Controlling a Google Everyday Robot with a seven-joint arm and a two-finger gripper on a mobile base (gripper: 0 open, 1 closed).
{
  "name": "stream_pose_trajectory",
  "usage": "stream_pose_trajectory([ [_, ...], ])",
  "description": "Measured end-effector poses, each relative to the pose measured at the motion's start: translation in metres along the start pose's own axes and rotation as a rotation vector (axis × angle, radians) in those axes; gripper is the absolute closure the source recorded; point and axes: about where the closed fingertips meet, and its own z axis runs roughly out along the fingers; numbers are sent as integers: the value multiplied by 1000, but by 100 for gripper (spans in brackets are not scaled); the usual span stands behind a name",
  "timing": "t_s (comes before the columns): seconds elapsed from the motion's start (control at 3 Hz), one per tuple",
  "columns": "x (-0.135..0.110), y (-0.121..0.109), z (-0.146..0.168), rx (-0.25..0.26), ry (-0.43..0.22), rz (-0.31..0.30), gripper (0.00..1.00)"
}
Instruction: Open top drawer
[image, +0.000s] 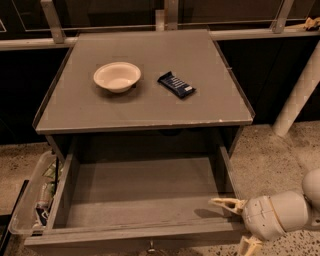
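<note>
The top drawer (140, 185) is a wide grey drawer pulled far out from under the grey cabinet top (145, 105). Its plain grey inside shows and holds nothing. Its front panel (135, 237) runs along the bottom edge of the view, and a bit of the knob (151, 247) shows at its centre. My gripper (239, 224) is at the drawer's front right corner. Its two pale fingers are spread apart, the upper finger (226, 202) over the drawer's front right rim and the lower one (247, 246) outside the front panel. It holds nothing.
A white bowl (117, 76) and a dark blue snack packet (176, 84) lie on the cabinet top. A clear plastic bin (35, 200) with packets stands on the floor at the left. A white pole (300, 90) leans at the right. Speckled floor surrounds the cabinet.
</note>
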Motion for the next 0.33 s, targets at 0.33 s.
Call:
stream_pose_trajectory([
  [0.33,0,0,0,0,0,0,0],
])
